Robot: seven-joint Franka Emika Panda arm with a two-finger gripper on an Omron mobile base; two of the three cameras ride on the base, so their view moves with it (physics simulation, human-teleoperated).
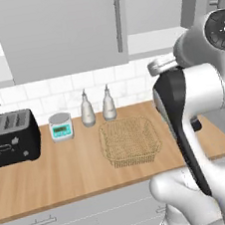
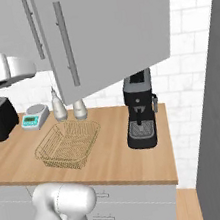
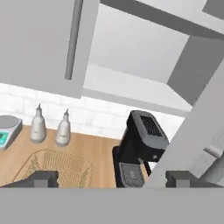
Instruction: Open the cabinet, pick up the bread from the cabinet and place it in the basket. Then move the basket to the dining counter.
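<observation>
My gripper (image 3: 111,179) stood with its two dark tips far apart, holding nothing, raised before the open cabinet (image 3: 131,57).

Nearest on the wooden worktop (image 1: 67,175) lay the basket (image 1: 130,140), a shallow square of tan open mesh with flared sides, nothing inside it. I judged it light and a little springy; the thin rim at the middle of one side seemed the best place to pinch, because the mesh itself gives the fingers nothing flat.

Behind it stood two smooth pale bottles (image 1: 97,106) with narrow necks, a small scale (image 1: 60,126) to their left, a black toaster (image 1: 10,138) further left, and a black coffee machine (image 2: 141,112) to the right.

Farthest, above, the flat grey door (image 2: 109,31) with its long bar handle (image 2: 66,43) was swung out. The shelf (image 3: 131,89) I could see was bare; where the bread lay I could not tell. I expected it light, soft, easily crushed.
</observation>
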